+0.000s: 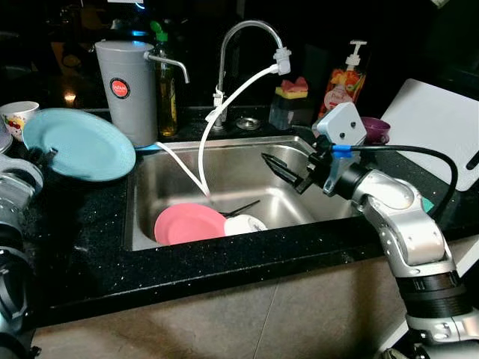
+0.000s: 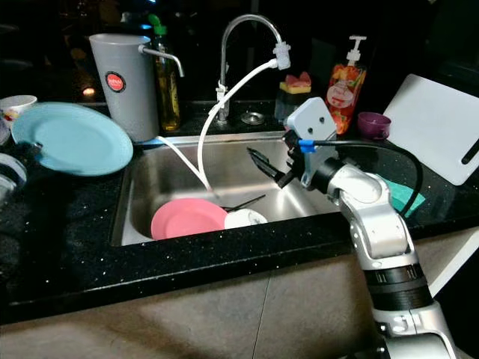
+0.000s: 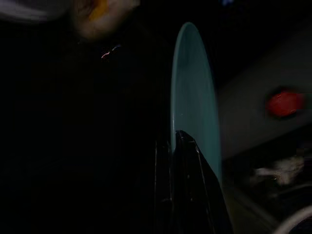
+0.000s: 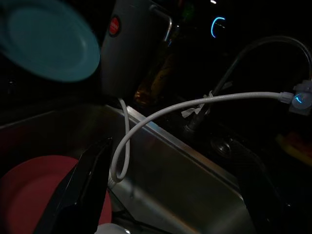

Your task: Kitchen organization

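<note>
While the round teal plate (image 1: 78, 143) hangs tilted over the black counter (image 1: 82, 232) at 9 o'clock of the steel sink (image 1: 299, 153), left gripper (image 3: 175, 146) pinches its rim; right gripper (image 1: 288, 173), fingers spread, hovers over sink w/ pink plate (image 1: 188, 223) at 7-8.

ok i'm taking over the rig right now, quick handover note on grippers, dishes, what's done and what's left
Left gripper: shut on the teal plate, held tilted over the counter left of the sink.
Right gripper: open, empty, hovering over the sink's right side.
In the sink: pink plate, white bowl beside it, a dark utensil behind them.
Done: teal plate lifted.
Left: put the teal plate away, then clear the plate, bowl and utensil, probably with the right gripper.
</note>
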Robot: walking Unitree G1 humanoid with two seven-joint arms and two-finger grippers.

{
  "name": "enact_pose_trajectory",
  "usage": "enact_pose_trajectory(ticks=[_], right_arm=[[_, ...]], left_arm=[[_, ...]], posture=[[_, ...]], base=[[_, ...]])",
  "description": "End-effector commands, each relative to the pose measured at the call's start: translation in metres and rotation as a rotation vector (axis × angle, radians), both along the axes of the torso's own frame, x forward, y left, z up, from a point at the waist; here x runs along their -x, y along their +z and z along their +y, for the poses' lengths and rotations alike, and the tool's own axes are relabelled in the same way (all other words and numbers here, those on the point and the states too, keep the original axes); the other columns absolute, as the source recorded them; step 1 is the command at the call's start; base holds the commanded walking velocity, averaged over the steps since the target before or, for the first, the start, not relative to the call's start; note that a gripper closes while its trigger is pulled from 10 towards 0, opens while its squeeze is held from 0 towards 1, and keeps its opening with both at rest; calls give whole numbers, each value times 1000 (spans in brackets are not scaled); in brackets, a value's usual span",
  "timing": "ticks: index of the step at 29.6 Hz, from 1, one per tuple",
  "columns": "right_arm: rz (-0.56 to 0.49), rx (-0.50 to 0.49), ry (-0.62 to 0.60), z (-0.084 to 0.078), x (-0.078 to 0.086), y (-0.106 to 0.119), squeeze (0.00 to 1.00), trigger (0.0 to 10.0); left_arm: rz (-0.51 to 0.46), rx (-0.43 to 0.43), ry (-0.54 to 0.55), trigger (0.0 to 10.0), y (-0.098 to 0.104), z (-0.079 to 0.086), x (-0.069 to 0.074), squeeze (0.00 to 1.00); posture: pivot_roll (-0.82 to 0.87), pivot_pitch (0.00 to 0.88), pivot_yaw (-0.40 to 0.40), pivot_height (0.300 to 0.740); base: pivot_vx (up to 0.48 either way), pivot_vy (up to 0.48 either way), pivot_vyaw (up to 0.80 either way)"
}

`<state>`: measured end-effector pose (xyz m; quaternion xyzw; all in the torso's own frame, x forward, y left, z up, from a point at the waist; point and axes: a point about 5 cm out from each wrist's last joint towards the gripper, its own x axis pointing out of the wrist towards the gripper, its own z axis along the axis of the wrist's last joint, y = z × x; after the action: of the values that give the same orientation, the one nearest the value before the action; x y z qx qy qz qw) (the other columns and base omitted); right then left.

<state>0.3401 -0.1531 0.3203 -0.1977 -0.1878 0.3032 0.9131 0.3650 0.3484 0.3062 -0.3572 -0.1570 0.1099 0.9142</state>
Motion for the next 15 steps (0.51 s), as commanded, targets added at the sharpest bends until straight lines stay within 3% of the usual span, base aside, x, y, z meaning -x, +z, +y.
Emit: enact_pose_trajectory(ticks=[1,2,3,5,7,8,9,10,11,12,15], right_arm=[[-16,-26,-8,-2,-1,6,0,10000],[-16,-26,-8,-2,-1,6,0,10000],[-14,-46,-1,-1,-1,7,0,10000],[-14,-46,-1,-1,-1,7,0,10000],[57,-184,56,1,0,9,0,10000],[57,-184,56,1,0,9,0,10000],[128,-311,139,5,4,10,0,10000],[128,-311,139,5,4,10,0,10000],[195,-423,248,11,10,12,0,10000],[195,-423,248,11,10,12,0,10000],[280,-631,456,22,22,14,0,10000]], left_arm=[[-152,-48,-106,10000,28,-10,8,0],[-152,-48,-106,10000,28,-10,8,0],[-213,-75,-165,10000,38,-16,13,0],[-213,-75,-165,10000,38,-16,13,0],[-329,-130,-321,10000,51,-32,28,0],[-329,-130,-321,10000,51,-32,28,0],[-385,-169,-404,10000,55,-42,37,0],[-385,-169,-404,10000,55,-42,37,0],[-429,-193,-480,10000,57,-52,44,0],[-429,-193,-480,10000,57,-52,44,0],[-476,-212,-617,10000,52,-75,52,0]], posture=[[92,80,-45,740],[92,80,-45,740],[96,74,-44,740],[96,74,-44,740],[102,80,-56,740],[102,80,-56,740],[100,73,-53,740],[100,73,-53,740],[100,63,-45,740],[100,63,-45,740],[101,57,-41,740]], base=[[0,0,0],[0,0,0],[0,0,0],[0,0,0],[0,0,0],[0,0,0],[0,0,0],[0,0,0],[0,0,0],[0,0,0],[0,0,0]])
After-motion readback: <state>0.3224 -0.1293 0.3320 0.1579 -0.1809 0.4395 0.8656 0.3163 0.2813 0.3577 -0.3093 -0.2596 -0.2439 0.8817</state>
